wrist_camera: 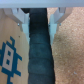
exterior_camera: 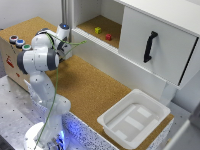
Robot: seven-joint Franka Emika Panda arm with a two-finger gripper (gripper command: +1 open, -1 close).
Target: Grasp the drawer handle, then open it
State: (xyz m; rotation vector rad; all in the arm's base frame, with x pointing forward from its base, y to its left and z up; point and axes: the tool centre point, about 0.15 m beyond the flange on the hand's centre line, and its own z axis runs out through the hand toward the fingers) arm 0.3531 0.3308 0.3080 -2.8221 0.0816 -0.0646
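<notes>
Tool (wrist_camera: 39,20) gapes wide, holding nothing, well apart from the drawer handle (exterior_camera: 150,46).

- The arm is white, and its round base sits in the lower left of the exterior view.
- From the base the lower links climb nearly upright and twist a little through the left of the frame.
- A bulky grey-capped joint marks the elbow at middle left, and the arm bends there toward the upper middle.
- The forearm and wrist reach up and rightward, ending with a blue-lit cap in the upper left.
- The hand (exterior_camera: 64,48) hangs below that wrist and is small and blurred in the exterior view.
- In the wrist view two pale fingers (wrist_camera: 22,17) stand apart with a clear gap between them, and nothing is held.
</notes>
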